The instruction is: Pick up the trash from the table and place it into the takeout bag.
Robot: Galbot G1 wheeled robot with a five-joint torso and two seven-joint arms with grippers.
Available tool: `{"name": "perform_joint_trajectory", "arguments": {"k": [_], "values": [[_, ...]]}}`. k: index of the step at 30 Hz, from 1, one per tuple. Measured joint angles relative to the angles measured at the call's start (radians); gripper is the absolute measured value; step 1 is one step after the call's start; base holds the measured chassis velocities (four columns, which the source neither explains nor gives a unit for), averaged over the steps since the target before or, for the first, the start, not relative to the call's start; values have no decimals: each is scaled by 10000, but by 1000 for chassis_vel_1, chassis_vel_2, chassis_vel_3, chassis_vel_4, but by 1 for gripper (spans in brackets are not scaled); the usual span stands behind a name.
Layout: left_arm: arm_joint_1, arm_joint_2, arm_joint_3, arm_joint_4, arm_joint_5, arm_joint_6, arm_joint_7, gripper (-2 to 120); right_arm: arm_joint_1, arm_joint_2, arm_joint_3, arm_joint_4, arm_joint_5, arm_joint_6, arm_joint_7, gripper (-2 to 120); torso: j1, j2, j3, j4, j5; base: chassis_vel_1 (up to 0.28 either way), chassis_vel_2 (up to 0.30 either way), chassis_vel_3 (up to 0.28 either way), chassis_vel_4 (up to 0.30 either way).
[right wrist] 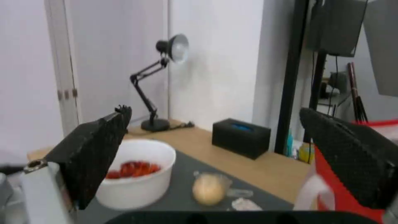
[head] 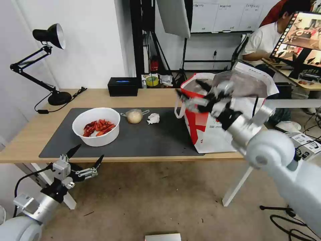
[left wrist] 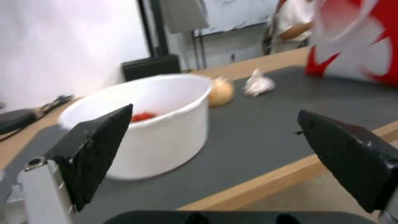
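Trash, head view: bowl [head: 96, 126] of red shells on the grey mat [head: 147, 140], left part; bagged beige ball [head: 134, 116] and tissue [head: 153, 118] just beyond it, toward the middle.
Bag, head view: red-and-white tote [head: 204, 129] upright at the mat's right end, foil mouth open.
Right gripper, head view: right gripper [head: 194, 97] raised at the tote's near rim, jaws spread, nothing between them.
Left gripper, head view: left gripper [head: 86, 156] low, in front of the table [head: 30, 137] edge, below the bowl, jaws wide and empty.
Background, head view: black lamp [head: 43, 63] and black box [head: 123, 86] along the far edge.
Left wrist view: bowl [left wrist: 145, 124] near, between the spread fingers [left wrist: 99, 149]; ball [left wrist: 220, 91], tissue [left wrist: 258, 84] and tote [left wrist: 356, 49] beyond.
Right wrist view: wide fingers [right wrist: 93, 155] frame bowl [right wrist: 136, 174], ball [right wrist: 208, 189], box [right wrist: 241, 137], lamp [right wrist: 159, 84]; tote's red rim [right wrist: 344, 186] close by.
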Motion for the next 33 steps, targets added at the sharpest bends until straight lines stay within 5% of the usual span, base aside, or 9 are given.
{"name": "perform_joint_trajectory", "arguments": {"k": [9,19,33], "values": [[98,-267,-25,172,380,-10,-744,100,-2321,161,365,-27,-1650,1421,49,100,0,0,0,-1,0,0,0,0,0],[168,-441,132,598,514,-64,-1697,100,-5425,1579,933,-444,-3344,3227,1409,100,-1,1,0,-1,1,0,0,0,0],[54,-333,424,1029,534,198,-1927,100,-6312,2320,656,-995,-4106,3621,2045,100,-1,0,0,0,-1,0,0,0,0]]}}
